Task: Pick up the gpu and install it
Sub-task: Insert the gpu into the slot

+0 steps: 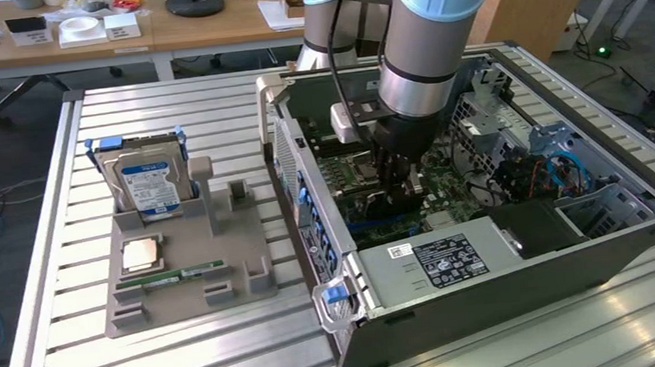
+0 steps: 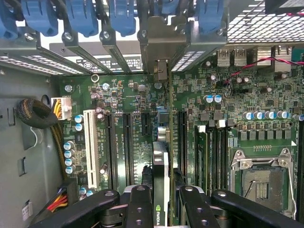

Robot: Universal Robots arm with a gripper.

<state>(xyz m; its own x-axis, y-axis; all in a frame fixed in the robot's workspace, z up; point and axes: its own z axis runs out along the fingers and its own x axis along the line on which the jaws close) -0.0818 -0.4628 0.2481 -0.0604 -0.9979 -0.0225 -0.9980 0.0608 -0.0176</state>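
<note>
Hand [image 2: 164, 194] clamps gpu [image 2: 161, 159] edge-on: thin dark card, upright.

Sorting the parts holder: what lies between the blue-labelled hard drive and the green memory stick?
A square processor chip, flat on the grey holder, in the exterior view.

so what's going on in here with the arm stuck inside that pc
The robot arm reaches into the open computer case, with its claw shut on the gpu. The card is held edge-on over the motherboard, among the long expansion slots, its bracket end toward the case's rear slot openings. Whether it is seated in a slot I can't tell. Outside the case, the hard drive and memory stick sit on the holder.
</note>
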